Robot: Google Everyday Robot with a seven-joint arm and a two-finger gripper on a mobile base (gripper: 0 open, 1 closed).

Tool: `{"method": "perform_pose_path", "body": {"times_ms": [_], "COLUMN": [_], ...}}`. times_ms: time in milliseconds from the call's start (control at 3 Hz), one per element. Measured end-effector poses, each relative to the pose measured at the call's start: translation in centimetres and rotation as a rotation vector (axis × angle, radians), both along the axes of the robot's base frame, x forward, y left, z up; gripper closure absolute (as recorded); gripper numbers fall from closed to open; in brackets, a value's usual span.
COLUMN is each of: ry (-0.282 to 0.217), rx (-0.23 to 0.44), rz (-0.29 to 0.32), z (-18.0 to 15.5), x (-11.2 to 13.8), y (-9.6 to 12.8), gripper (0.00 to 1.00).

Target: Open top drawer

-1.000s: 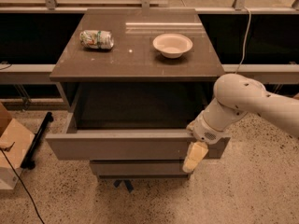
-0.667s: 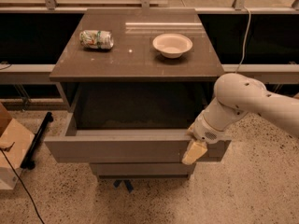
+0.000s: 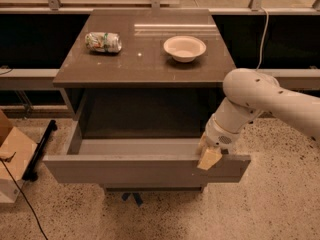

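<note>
Grey-brown front panel of the top drawer [image 3: 135,169] stood nearest, well forward of the desk [image 3: 145,69] body and out over the speckled floor. Pale grey inside floor of the drawer was exposed from side wall to side wall; nothing seen lying in it. Below it, only a thin strip of the next drawer [image 3: 150,188] showed, flush and closed.

Pincer [image 3: 209,156] sat on the top edge of that front panel, toward its right end, its tan tip lapping down over the outer face. Touching the panel. Could not tell whether the pincer was clamped on the edge or only hooked over it. White arm [image 3: 260,96] came in from the right, elbow above and behind the drawer's right corner.

Judgement on progress: the opening looked largely done. The drawer was out far enough to show most of its depth, with the dark cavity behind it bare. What was left, if anything, seemed a short last pull to the stop, then letting go and backing the arm clear.

Farther back, on the desk top: a white bowl [image 3: 184,48] right of centre and a crushed can [image 3: 103,41] on its side to the left, well apart from each other and untouched by the work.
</note>
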State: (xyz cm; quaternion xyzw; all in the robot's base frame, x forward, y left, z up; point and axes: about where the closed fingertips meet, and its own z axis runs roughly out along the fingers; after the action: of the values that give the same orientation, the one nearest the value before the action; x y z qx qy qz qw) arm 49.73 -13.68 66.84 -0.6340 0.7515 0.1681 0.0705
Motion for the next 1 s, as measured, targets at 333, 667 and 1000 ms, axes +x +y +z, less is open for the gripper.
{"method": "perform_pose_path", "body": {"times_ms": [333,667,1000], "ry": [0.0,0.075,0.075], "rx": [0.0,0.016,0.016], "rz": [0.0,0.04,0.04], "z": [0.0,-0.2,-0.2], "x": [0.0,-4.5,-4.5], "y": [0.0,-0.7,-0.7], "gripper": [1.0,1.0,1.0]}}
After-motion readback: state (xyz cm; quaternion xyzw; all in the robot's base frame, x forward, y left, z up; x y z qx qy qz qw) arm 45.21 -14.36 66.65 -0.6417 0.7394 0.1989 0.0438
